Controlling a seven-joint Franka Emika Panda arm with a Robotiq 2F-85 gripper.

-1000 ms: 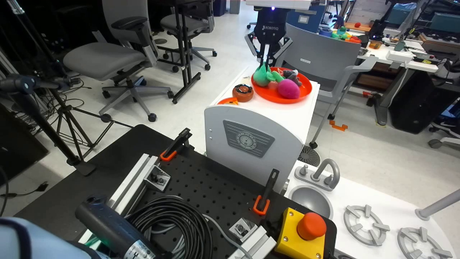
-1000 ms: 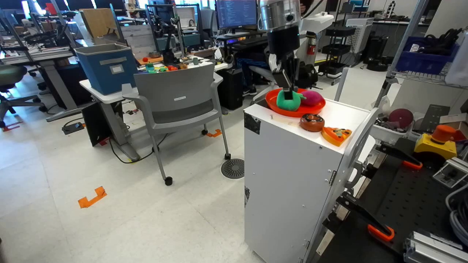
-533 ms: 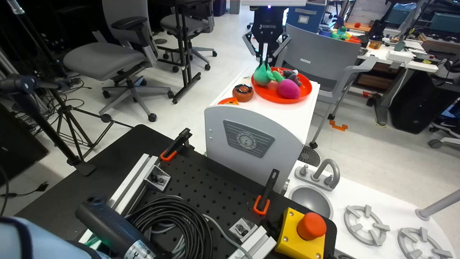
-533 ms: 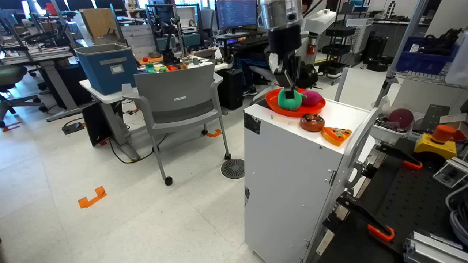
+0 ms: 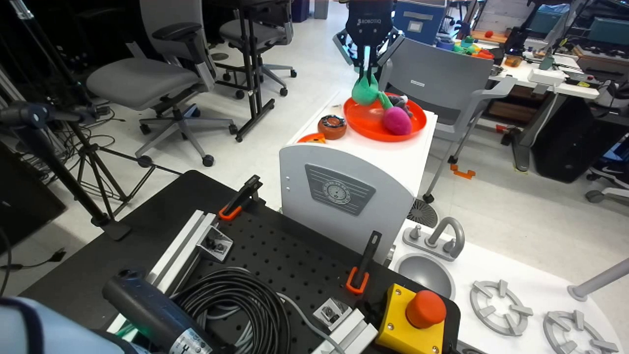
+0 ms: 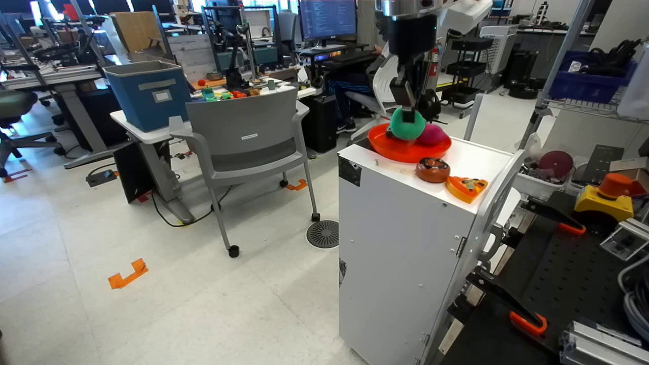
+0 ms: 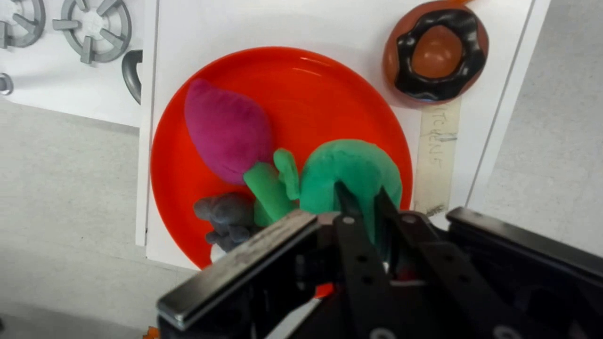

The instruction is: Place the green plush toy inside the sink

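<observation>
The green plush toy (image 5: 364, 92) is a bright green rounded lump. It also shows in an exterior view (image 6: 407, 131) and in the wrist view (image 7: 351, 162). My gripper (image 5: 367, 77) is shut on its pinched top and holds it above the left part of the round red-orange plate (image 5: 376, 132). In the wrist view the fingertips (image 7: 360, 188) press into the toy from both sides. The toy's far underside is hidden. The grey round sink (image 5: 426, 276) sits in the white counter at the lower right of an exterior view, beyond the grey panel.
A magenta plush (image 7: 228, 132), a light green stem (image 7: 266, 188) and a grey plush (image 7: 226, 214) lie on the plate. A brown donut (image 5: 332, 127) and orange slice (image 6: 466, 187) sit beside it. The upright grey panel (image 5: 339, 191) and faucet (image 5: 447, 235) stand near the sink.
The gripper has lifted the green plush toy up off the plate and slightly right in both exterior views. The magenta plush has shifted slightly and the light green stem leans more upright.
</observation>
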